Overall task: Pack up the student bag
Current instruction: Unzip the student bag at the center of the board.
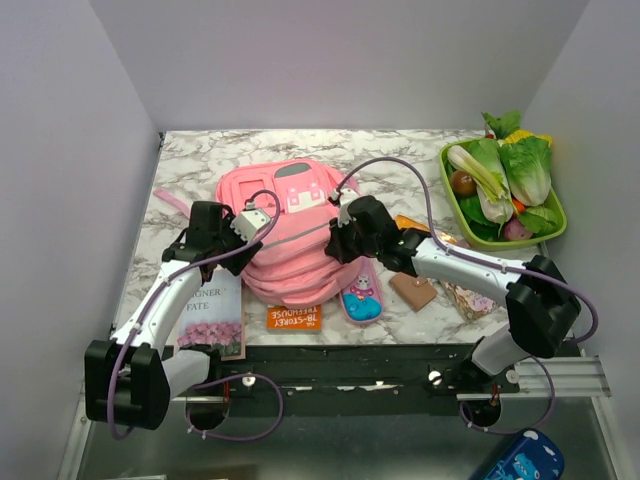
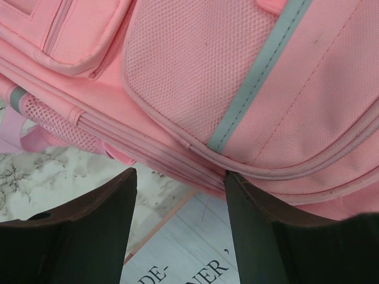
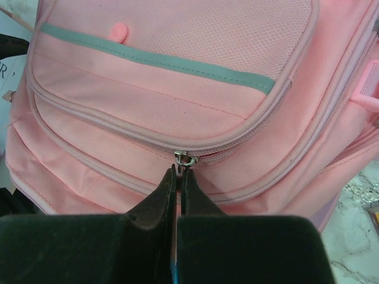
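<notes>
The student bag (image 1: 290, 230), pink with grey-green stripes, lies flat in the middle of the table. My right gripper (image 3: 180, 168) is shut on the metal zipper pull (image 3: 185, 158) of a front pocket, whose zip looks slightly parted to the right of the pull. In the top view the right gripper (image 1: 336, 244) sits at the bag's right side. My left gripper (image 2: 180, 174) is open at the bag's (image 2: 266, 89) lower left edge. Its right fingertip (image 2: 237, 183) touches the bag's seam, and a white book cover (image 2: 195, 248) shows between the fingers.
A book (image 1: 212, 315) lies left of the bag, with an orange booklet (image 1: 295, 317) and a cartoon pencil case (image 1: 360, 297) at the bag's near edge. A brown wallet or small notebook lies right of them. A green tray (image 1: 555, 235) of vegetables stands at the far right.
</notes>
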`<action>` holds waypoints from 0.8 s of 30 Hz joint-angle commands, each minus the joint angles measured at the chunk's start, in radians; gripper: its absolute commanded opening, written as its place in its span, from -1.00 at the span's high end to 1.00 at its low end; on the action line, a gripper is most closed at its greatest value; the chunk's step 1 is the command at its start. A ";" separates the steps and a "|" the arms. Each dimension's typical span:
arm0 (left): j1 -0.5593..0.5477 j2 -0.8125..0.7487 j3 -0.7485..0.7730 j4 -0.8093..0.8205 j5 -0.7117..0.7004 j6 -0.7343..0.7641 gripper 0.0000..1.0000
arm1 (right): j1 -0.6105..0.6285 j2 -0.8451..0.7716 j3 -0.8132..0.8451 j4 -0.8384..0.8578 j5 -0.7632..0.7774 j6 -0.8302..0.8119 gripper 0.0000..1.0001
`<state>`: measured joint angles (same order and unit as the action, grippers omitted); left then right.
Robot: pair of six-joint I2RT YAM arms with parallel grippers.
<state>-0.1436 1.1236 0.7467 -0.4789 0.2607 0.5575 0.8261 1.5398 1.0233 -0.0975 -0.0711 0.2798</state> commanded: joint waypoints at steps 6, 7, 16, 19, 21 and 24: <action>-0.135 -0.027 -0.030 0.114 0.109 -0.237 -0.34 | 0.100 0.052 0.081 -0.067 0.008 0.022 0.99; -0.143 -0.025 -0.030 0.126 0.110 -0.251 -0.33 | 0.114 0.059 0.087 -0.076 0.010 0.024 0.99; -0.152 -0.030 -0.021 0.161 0.134 -0.358 -0.28 | 0.177 0.121 0.144 -0.074 0.019 0.013 0.99; -0.152 -0.019 -0.021 0.171 0.147 -0.373 -0.27 | 0.197 0.125 0.136 -0.022 0.013 0.010 0.99; -0.152 -0.016 -0.020 0.175 0.161 -0.390 -0.27 | 0.209 0.132 0.146 -0.010 0.002 -0.001 0.99; -0.152 -0.008 -0.015 0.183 0.175 -0.406 -0.27 | 0.232 0.155 0.175 0.007 -0.022 -0.021 0.99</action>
<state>-0.2855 1.1133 0.7208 -0.4282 0.3382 0.2195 0.9966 1.6630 1.1427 -0.1463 -0.0067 0.2787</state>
